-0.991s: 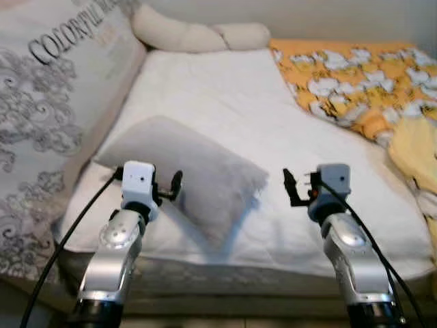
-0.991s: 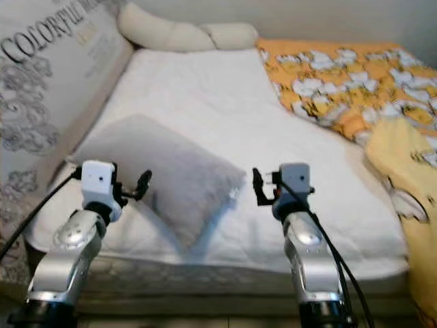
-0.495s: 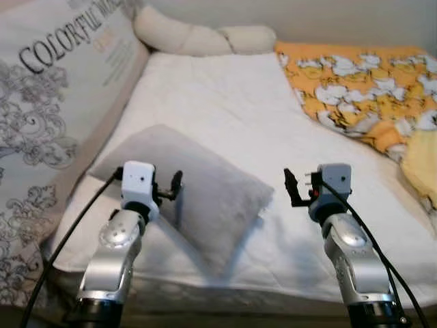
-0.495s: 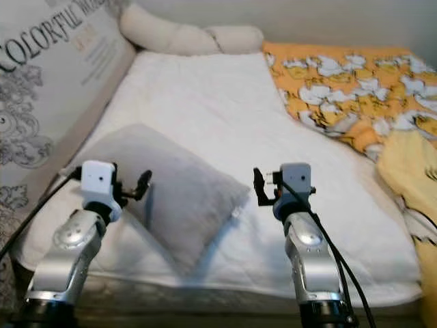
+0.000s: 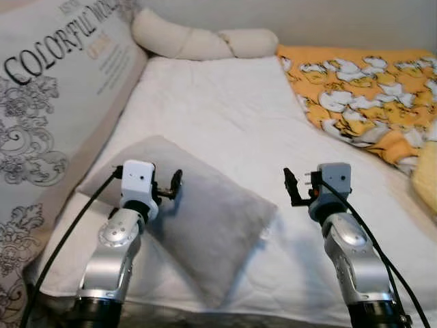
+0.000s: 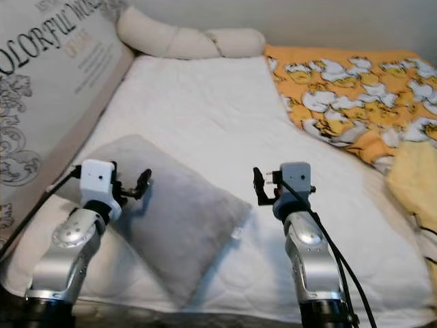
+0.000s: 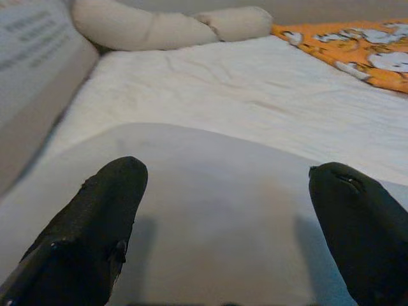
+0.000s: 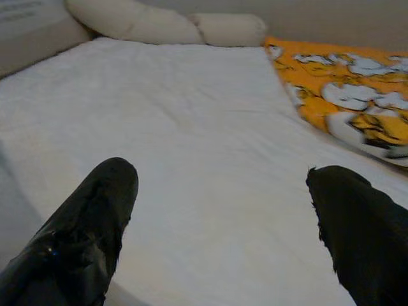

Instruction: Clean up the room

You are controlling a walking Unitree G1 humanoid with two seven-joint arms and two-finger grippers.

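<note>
The grey pillow lies skewed at the bed's near edge, about 7 o'clock — likely the first thing to straighten. The left gripper hovers over it, fingers apart; the right gripper, also spread, hangs over bare sheet at 5 o'clock.

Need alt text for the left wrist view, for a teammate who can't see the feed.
The left gripper is open, its two black fingers hanging over a grey pillow on a white bed. Beyond it a cream bolster lies along the head of the bed, with an orange patterned blanket to one side.
</note>
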